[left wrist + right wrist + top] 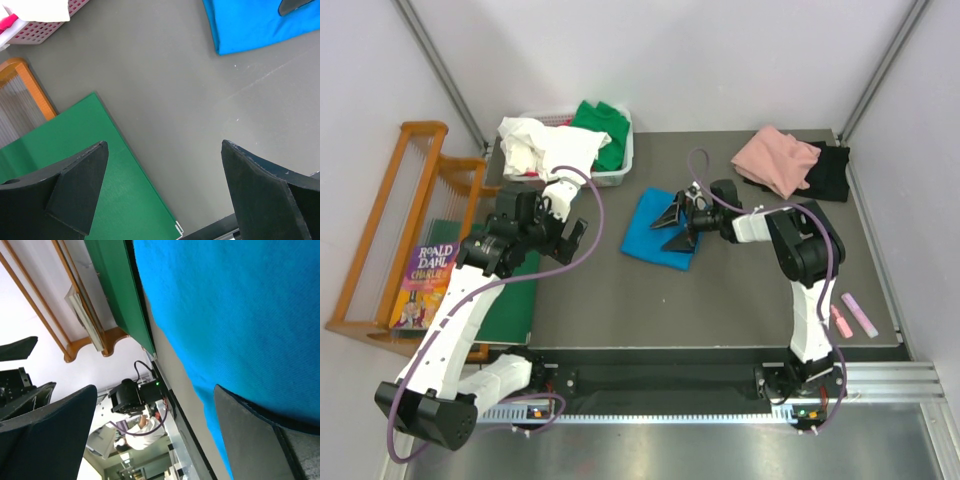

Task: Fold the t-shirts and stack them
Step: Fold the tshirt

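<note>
The grey table [720,290] fills the middle of the top view, with a wooden rack [395,215] off its left edge and a flat green board [515,300] lying at the near left, partly under the left arm. A white basket [623,165] sits at the far left of the table; the white tee [545,145] hangs crumpled over its left side and the green tee [603,122] lies bunched at its right end. The blue tee [655,235] lies near the table's centre, folded into a rough rectangle. At the far right corner the pink tee [775,160] sits crumpled on top of the black tee [830,170]. The right gripper [675,226] hangs over the blue tee with its jaws spread wide and nothing between them; whether a finger touches the cloth cannot be told. The left gripper [572,235] is also spread wide and empty, above the bare table beside the board's edge. A book [425,275] rests on the rack, and 2 pink markers [860,313] lie at the table's near right edge.
</note>
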Tool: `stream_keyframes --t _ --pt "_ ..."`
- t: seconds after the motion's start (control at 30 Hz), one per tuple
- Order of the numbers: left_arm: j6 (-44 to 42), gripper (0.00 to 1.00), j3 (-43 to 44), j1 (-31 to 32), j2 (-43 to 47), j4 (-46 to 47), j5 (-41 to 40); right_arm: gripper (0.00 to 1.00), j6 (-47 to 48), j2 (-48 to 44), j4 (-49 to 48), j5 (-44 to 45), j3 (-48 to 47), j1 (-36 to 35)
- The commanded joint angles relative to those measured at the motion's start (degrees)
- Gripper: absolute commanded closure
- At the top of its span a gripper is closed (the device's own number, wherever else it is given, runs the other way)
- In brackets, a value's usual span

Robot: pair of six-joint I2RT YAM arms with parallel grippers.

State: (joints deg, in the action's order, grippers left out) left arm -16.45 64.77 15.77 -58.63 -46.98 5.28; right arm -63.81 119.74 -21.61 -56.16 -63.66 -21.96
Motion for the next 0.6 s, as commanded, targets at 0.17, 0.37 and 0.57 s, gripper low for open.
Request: stream_keyframes --t 0.17,0.37,0.57 --pt "-0.3 0.01 1.3 -0.4 0.8 0.5 1.0 0.00 3.3 -8.5 6.1 2.3 -5.8 -3.6" --pt "-0.1 0.01 1.5 -0.4 0.7 0.7 1.0 0.00 1.5 -5.1 2.5 2.7 -2.9 -5.6" --pt "-0.2 0.01 1.9 -0.4 0.4 0.8 0.9 0.00 1.8 -0.3 1.0 2.9 -0.7 -5.9"
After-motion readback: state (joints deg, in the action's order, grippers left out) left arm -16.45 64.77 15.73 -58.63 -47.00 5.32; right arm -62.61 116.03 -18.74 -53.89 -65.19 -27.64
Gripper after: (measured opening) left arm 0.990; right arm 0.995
